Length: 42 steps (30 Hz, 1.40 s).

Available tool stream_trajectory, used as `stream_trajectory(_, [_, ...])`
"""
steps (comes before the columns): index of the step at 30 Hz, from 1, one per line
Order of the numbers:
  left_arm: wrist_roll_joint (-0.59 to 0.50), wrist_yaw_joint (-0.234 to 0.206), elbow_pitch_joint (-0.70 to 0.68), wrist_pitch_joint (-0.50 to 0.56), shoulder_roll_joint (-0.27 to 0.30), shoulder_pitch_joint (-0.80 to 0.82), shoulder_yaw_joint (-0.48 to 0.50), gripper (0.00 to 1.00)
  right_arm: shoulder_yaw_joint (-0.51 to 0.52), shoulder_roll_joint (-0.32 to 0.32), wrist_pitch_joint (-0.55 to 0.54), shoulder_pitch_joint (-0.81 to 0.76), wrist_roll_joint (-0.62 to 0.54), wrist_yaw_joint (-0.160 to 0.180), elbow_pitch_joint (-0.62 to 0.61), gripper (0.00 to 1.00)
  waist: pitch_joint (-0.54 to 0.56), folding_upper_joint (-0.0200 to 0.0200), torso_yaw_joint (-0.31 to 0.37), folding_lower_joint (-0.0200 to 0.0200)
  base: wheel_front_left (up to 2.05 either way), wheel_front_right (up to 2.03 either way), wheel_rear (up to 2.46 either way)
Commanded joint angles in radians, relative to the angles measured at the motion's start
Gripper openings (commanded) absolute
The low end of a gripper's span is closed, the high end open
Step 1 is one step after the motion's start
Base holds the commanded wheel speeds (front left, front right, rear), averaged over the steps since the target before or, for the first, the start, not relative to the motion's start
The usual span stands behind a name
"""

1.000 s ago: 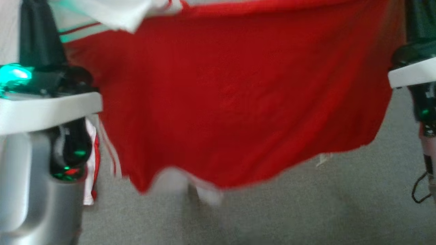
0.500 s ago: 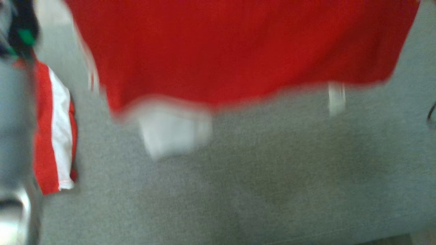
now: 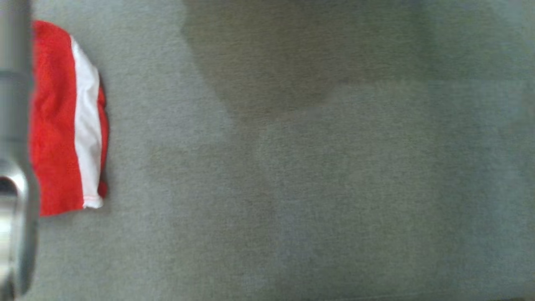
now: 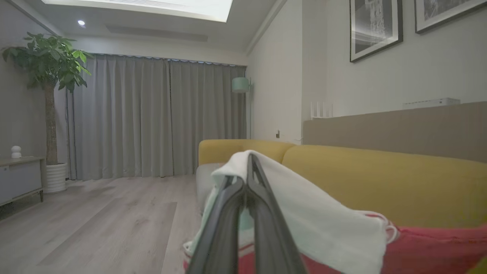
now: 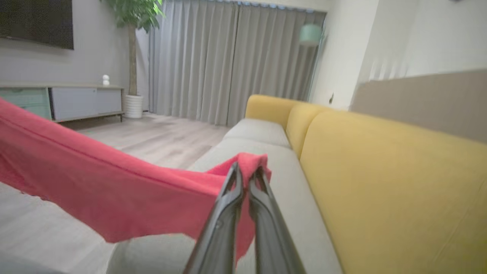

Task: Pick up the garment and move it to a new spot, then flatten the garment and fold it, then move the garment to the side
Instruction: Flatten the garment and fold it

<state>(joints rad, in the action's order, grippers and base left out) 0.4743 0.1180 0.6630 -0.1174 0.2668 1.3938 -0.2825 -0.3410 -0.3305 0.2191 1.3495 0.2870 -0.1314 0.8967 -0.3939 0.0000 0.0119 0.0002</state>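
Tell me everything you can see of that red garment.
The garment is soft red fabric with a white part edged in thin red stripes. It hangs stretched between two grippers: the left gripper is shut on the white part, the right gripper on a red corner. It sags in mid-air over the sofa's seat.

Your head view of the sofa (image 3: pixel 292 209) is soft and slightly smeared, with a broad dim shadow (image 3: pixel 271 71) across its seat. Overhead, out in front of the sofa, a ceiling panel (image 4: pixel 152 7) glares white. The wall (image 5: pixel 399 45) behind the sofa streaks with blur.
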Motion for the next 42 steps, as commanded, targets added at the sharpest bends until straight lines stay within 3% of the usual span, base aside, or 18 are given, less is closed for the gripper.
stream_trajectory(1, [0.005, 0.008, -0.001, -0.022, 0.030, -0.014, -0.015, 0.00, -0.033, -0.005, 0.015, -0.033, 0.035, 0.001, 0.015, 0.00, -0.008, 0.0000, -0.020, -0.0002, 0.00, 0.00, 0.00])
stream_trajectory(7, [0.076, 0.012, 0.050, -0.062, 0.022, -0.279, -0.177, 0.00, -0.204, -0.021, -0.052, -0.208, 0.176, 0.001, 0.141, 0.00, 0.015, 0.0000, -0.051, -0.0002, 0.00, 0.00, 0.00])
stream_trajectory(11, [0.111, 0.012, 0.037, -0.077, 0.052, -0.396, -0.252, 0.00, -0.290, -0.045, -0.116, -0.285, 0.265, 0.001, 0.124, 0.00, 0.038, 0.0000, -0.063, -0.0002, 0.00, 0.00, 0.00])
stream_trajectory(15, [0.190, 0.012, -0.014, -0.052, 0.101, -0.536, -0.361, 0.00, -0.396, -0.110, -0.200, -0.373, 0.386, 0.001, 0.060, 0.00, 0.081, 0.0000, -0.071, -0.0002, 0.00, 0.00, 0.00])
stream_trajectory(19, [0.321, 0.012, -0.154, 0.043, 0.218, -0.635, -0.520, 0.00, -0.504, -0.192, -0.295, -0.436, 0.491, 0.001, -0.025, 0.00, 0.125, 0.0000, -0.075, -0.0002, 0.00, 0.00, 0.00])
stream_trajectory(25, [0.459, 0.013, -0.299, 0.100, 0.364, -0.720, -0.633, 0.00, -0.636, -0.311, -0.365, -0.503, 0.606, 0.001, -0.141, 0.00, 0.200, 0.0000, -0.081, -0.0002, 0.00, 0.00, 0.00])
stream_trajectory(34, [0.592, 0.013, -0.471, 0.179, 0.488, -0.786, -0.737, 0.00, -0.785, -0.442, -0.392, -0.583, 0.717, 0.001, -0.264, 0.00, 0.285, 0.0000, -0.090, -0.0002, 0.00, 0.00, 0.00])
stream_trajectory(42, [0.680, 0.013, -0.586, 0.226, 0.571, -0.839, -0.788, 0.00, -0.851, -0.496, -0.439, -0.646, 0.817, 0.001, -0.305, 0.00, 0.348, 0.0000, -0.082, -0.0002, 0.00, 0.00, 0.00])
